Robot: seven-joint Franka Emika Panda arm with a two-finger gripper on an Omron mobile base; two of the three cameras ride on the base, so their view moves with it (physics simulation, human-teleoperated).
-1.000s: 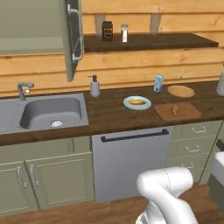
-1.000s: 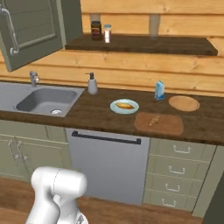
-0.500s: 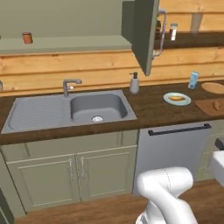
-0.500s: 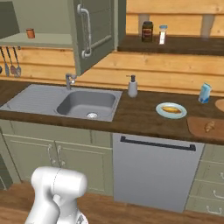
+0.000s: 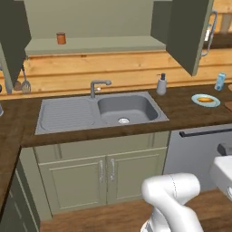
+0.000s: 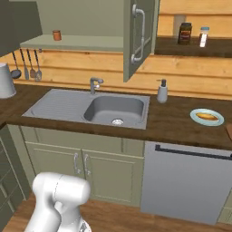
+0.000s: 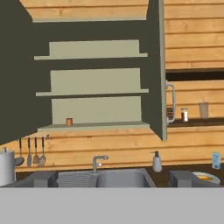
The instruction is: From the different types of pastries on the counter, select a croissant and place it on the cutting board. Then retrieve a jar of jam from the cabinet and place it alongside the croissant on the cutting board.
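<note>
While the cabinet [image 7: 94, 78] hangs open above the sink [image 6: 90, 108], the small jar of jam [image 5: 60, 38] stands on its lowest shelf, up and left of the faucet [image 5: 97, 86]. Right of the sink sits a soap dispenser [image 6: 162, 92]. The gripper's [image 7: 112, 178] fingertips stand wide apart, holding nothing.

Dark wood-grain counter [image 5: 190, 106], matt grey metal sink [image 5: 97, 113], matt olive cabinet [image 7: 96, 87], pale planked wall [image 6: 90, 68].
</note>
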